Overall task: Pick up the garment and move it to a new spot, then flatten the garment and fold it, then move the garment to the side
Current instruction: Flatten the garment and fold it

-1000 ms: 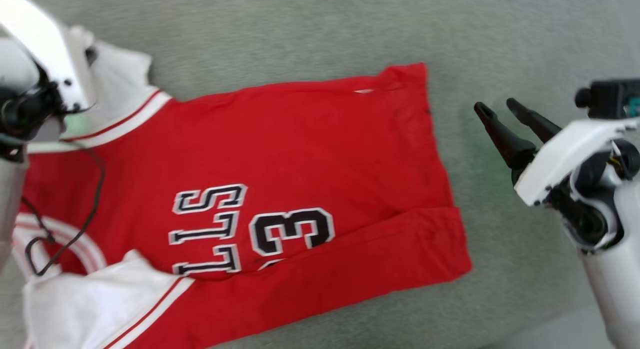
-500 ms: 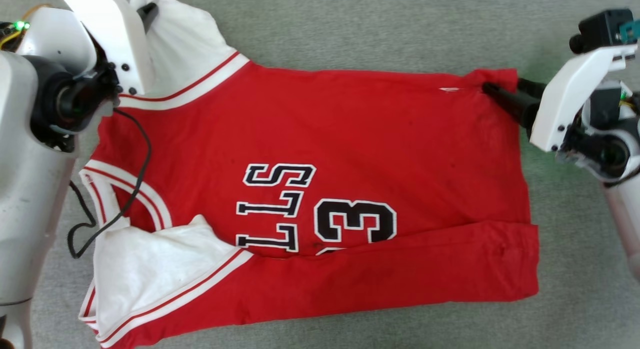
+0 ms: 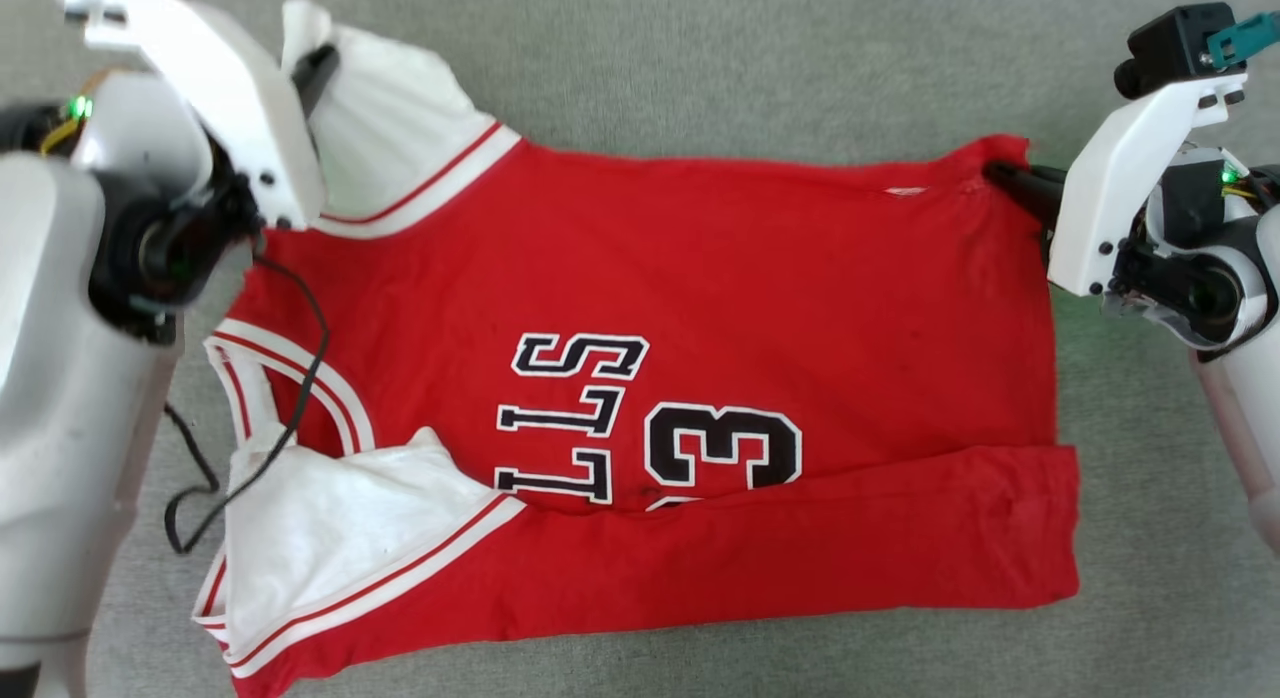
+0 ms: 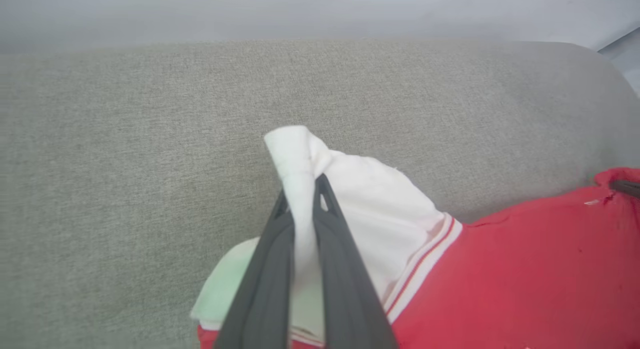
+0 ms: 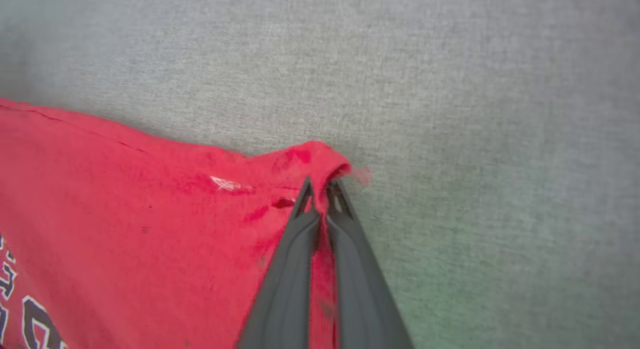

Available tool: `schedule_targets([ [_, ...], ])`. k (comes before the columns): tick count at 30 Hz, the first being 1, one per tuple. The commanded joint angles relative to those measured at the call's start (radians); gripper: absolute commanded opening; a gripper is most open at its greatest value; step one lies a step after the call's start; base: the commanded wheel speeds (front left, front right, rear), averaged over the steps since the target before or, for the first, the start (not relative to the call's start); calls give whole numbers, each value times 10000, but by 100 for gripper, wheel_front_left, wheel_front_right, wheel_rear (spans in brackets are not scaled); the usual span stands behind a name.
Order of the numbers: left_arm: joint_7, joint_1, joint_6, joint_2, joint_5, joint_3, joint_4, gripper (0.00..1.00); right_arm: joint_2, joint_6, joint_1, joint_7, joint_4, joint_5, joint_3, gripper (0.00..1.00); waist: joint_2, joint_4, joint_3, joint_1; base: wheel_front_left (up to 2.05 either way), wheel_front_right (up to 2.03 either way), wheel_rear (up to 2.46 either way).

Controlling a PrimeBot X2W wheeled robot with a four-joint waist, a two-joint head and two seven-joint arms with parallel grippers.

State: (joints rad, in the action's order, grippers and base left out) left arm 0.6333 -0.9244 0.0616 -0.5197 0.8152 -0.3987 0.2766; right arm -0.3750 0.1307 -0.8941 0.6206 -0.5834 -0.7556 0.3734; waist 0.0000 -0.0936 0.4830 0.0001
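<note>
**Both claws pinched on the garment's far corners**

The left gripper is clenched on a peak of the white sleeve. The cloth is squeezed between its two dark fingers and stands up above their tips. The right gripper is clamped the same way on the red hem corner, with a small bunch of fabric rising past its fingertips.

Between the two grips the garment lies spread front-up on a grey woven surface. Its collar end is toward the robot's left and its hem toward the right. The far edge runs almost straight from one claw to the other. The near long edge is folded up over the front and covers the lower part of the black-and-white lettering and the edge of the numeral.

A second white sleeve lies rumpled at the near left corner.

A black cable hangs from the left arm. It crosses the striped neckline, rests on the cloth, and loops onto the surface beside it.

A small white mark sits on the red cloth just beside the right claw's corner.

In the left wrist view the surface ends at an edge with a rounded corner, with a pale wall beyond it.
</note>
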Motion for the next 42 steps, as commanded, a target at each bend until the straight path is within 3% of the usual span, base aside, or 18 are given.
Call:
schedule_targets([
  [1, -239, 349, -19, -28, 118, 173, -33, 0, -146, -2, 242, -212, 231, 96, -4, 0, 0, -30, -423, -1, 0, 0, 0],
  [7, -1197, 2279, 219, -188, 666, 850, -606, 0, -313, -2, 1432, -826, 1099, 157, -171, 0, 0, -42, -1432, -1, 0, 0, 0],
  [13, -2006, 5096, 824, -299, 1090, 1433, -1670, 0, -217, -4, 3191, -1174, 1745, 70, -406, 0, 0, -61, -2298, -1, 0, 0, 0],
  [22, -2608, 8334, 1336, 287, 1721, 1520, -2225, 0, 176, -4, 5326, -1756, 1816, -17, -887, 0, 0, -37, -2839, -1, 0, 0, 0],
  [23, -2652, 8543, 1347, 400, 1788, 1502, -2146, 0, 216, -4, 5504, -1788, 1759, -17, -859, 30, 0, -46, -2868, -1, 0, 0, 0],
  [24, -2730, 8692, 1376, 504, 1811, 1485, -2042, 25, 261, -4, 5663, -1819, 1683, -40, -860, 78, 0, -50, -2887, -1, 0, 0, 0],
  [25, -2828, 8791, 1371, 600, 1770, 1412, -1936, 84, 299, -4, 5799, -1883, 1639, -54, -868, 100, 0, -43, -2918, -1, 0, 0, 0],
  [26, -2915, 8871, 1338, 752, 1792, 1349, -1821, 100, 338, -4, 5920, -1939, 1596, -67, -870, 100, 0, -37, -2935, -1, 0, 0, 0],
  [35, -5197, 8491, 1213, 1392, 748, 1350, -1553, 100, 160, -4, 6753, -3018, 2264, 222, -978, 100, 0, -127, -3337, -1, 0, 0, 0],
  [42, -6734, 8269, 1228, 1473, -420, 1094, -2176, 100, -205, -4, 7297, -2930, 3634, 563, -2064, 100, 0, -239, -3862, -1, 0, 0, 0],
])
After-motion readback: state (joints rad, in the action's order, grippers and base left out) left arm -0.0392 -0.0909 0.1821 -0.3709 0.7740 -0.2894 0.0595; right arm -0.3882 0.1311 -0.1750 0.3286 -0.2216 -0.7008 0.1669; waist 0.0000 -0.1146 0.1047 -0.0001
